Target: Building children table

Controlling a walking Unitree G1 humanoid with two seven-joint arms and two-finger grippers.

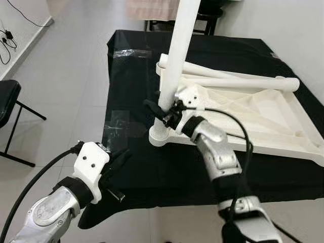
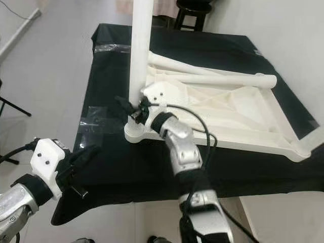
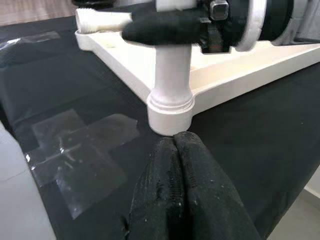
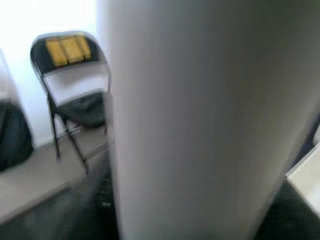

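The white children's table top (image 1: 283,144) lies upside down on a black-covered table (image 1: 152,172). One white leg (image 1: 177,50) stands upright in its near-left corner socket (image 1: 161,134). My right gripper (image 1: 163,112) is shut on this leg just above the socket; a black finger (image 3: 160,27) crosses the leg, which looms close in the right wrist view (image 4: 200,120). Two loose legs (image 1: 243,82) lie across the table top. My left gripper (image 1: 119,159) hovers at the table's front-left edge, shut on nothing, its fingertips (image 3: 175,145) pointing at the socket from a short way off.
Clear tape patches (image 1: 119,124) mark the black cloth left of the socket. A black chair (image 1: 7,106) stands on the floor at the left, a stool (image 1: 207,15) behind the table. A folding chair (image 4: 75,100) appears past the leg. Cables (image 1: 7,38) hang on the left wall.
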